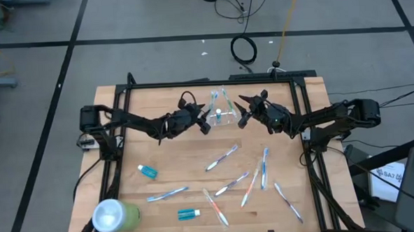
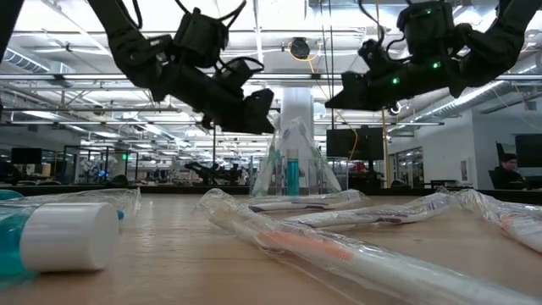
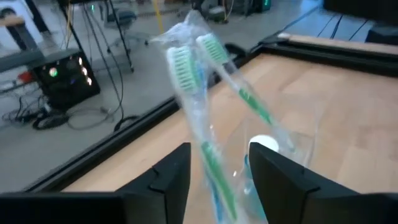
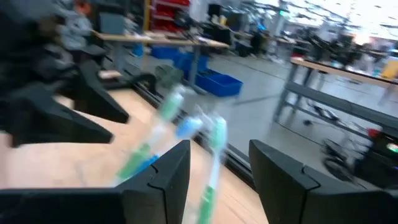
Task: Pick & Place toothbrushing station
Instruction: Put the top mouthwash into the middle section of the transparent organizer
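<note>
The clear plastic cup (image 1: 221, 118) stands upright on its base at the table's far middle. It holds wrapped green toothbrushes (image 3: 193, 81) and a blue toothpaste tube (image 2: 292, 174), which lean against its rim. My left gripper (image 1: 206, 123) is open just left of the cup, raised off the table. In the left wrist view (image 3: 219, 180) the toothbrush handles show between its fingers. My right gripper (image 1: 242, 116) is open just right of the cup, also raised. In the right wrist view (image 4: 217, 180) the brushes (image 4: 211, 149) show ahead of it.
A light-green cup (image 1: 117, 216) stands upright at the near left corner. Two small toothpaste tubes (image 1: 148, 172) (image 1: 189, 214) and several wrapped toothbrushes (image 1: 221, 157) lie scattered over the near half. A black frame (image 1: 212, 82) borders the table.
</note>
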You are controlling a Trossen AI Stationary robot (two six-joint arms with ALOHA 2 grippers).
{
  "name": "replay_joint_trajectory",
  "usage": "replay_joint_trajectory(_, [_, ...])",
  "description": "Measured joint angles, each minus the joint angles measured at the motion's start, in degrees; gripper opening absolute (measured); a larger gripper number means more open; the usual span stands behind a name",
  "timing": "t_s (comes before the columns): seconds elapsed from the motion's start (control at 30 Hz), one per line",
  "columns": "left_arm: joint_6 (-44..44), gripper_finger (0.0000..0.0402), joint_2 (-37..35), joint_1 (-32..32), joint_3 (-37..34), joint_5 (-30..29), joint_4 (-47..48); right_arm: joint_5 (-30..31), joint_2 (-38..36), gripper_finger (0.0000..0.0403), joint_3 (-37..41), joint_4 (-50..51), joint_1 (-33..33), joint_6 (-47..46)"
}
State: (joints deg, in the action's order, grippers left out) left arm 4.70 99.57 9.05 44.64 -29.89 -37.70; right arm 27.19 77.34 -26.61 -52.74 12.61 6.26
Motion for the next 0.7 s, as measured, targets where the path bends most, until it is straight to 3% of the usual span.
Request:
replay_joint_trajectory(0.1, [2.54,0.0172,-3.99,-0.38,0.0,-0.11,6.65,-3.22,-3.66,0.0155,0.0,2.12,-1.42,0.04])
replay_joint_trajectory(0.3, [4.98,0.0173,-11.93,-1.89,0.02,-0.15,18.92,-3.27,-15.03,0.0155,-0.14,9.09,-6.94,-1.8])
replay_joint_trajectory(0.53, [-0.01,0.0173,-19.13,-5.49,0.02,2.46,19.53,-3.34,-24.67,0.0155,-0.13,25.31,-12.22,-10.11])
replay_joint_trajectory(0.7, [-8.17,0.0173,-25.07,-7.41,0.04,7.28,17.4,-3.31,-25.32,0.0155,-0.13,27.21,-13.53,-11.83])
